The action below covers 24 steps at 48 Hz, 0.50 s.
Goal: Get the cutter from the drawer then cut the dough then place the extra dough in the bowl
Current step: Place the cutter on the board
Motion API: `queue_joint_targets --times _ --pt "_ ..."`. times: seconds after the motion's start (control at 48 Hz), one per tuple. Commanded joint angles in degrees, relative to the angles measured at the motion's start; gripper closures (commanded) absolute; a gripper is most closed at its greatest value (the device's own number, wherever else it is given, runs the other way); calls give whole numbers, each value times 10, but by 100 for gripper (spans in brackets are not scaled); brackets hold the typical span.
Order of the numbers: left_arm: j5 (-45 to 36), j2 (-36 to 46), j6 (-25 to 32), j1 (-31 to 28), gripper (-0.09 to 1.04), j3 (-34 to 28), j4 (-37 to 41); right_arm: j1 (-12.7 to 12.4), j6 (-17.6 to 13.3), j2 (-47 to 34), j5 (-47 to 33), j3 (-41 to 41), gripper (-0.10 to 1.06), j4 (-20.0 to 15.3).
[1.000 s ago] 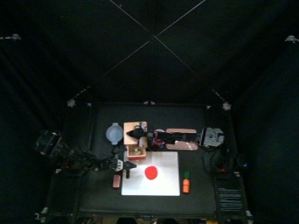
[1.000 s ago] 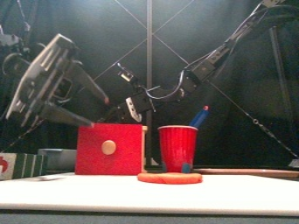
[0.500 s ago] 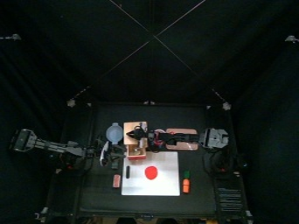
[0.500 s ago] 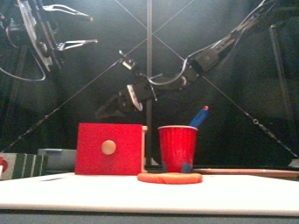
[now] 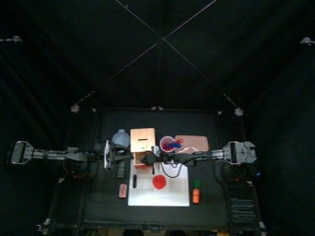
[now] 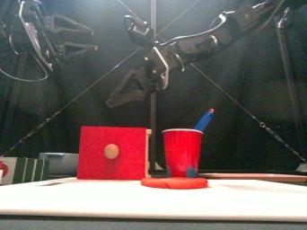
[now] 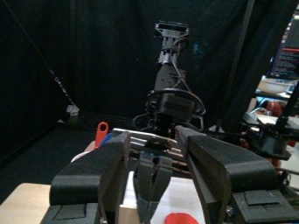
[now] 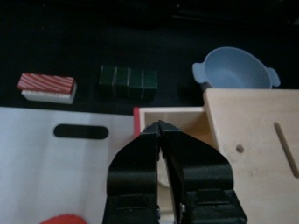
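Over the surface [image 5: 99, 207] the right gripper [image 8: 156, 129] has swung above the box [image 8: 251, 131], jaws pinched together. The left gripper [image 6: 79, 38] has backed off, jaws spread wide; the drawer [image 6: 111, 153] likely comes next.

The top camera hangs high and far above the table [image 5: 106, 208], tilted a little toward 12 o'clock. The front camera sits at the 6 o'clock edge, at table height and close, facing 12. Both take in the dough [image 5: 159, 182], the red cup [image 5: 170, 144] and the wooden box [image 5: 144, 139]. The left wrist camera, raised at 9 o'clock, looks level toward 3 at the right arm [image 7: 176, 103]. The right wrist camera looks steeply down from near. It shares the box, the bowl [image 8: 237, 68] and the white board [image 8: 70, 162] with the top view.
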<state>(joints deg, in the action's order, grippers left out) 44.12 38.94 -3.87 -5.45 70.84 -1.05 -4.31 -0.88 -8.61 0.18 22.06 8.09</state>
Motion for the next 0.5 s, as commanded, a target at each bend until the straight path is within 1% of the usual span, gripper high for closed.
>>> queue_joint_targets --times 0.021,0.125,0.5 --pt "9 0 1 -3 12 -11 3 -3 3 15 2 -6 31 -11" --pt "17 -1 1 -3 12 -11 1 -12 3 2 2 -9 26 -11" --pt "24 -1 0 -4 12 -8 -1 -41 6 -27 3 -20 26 -3"
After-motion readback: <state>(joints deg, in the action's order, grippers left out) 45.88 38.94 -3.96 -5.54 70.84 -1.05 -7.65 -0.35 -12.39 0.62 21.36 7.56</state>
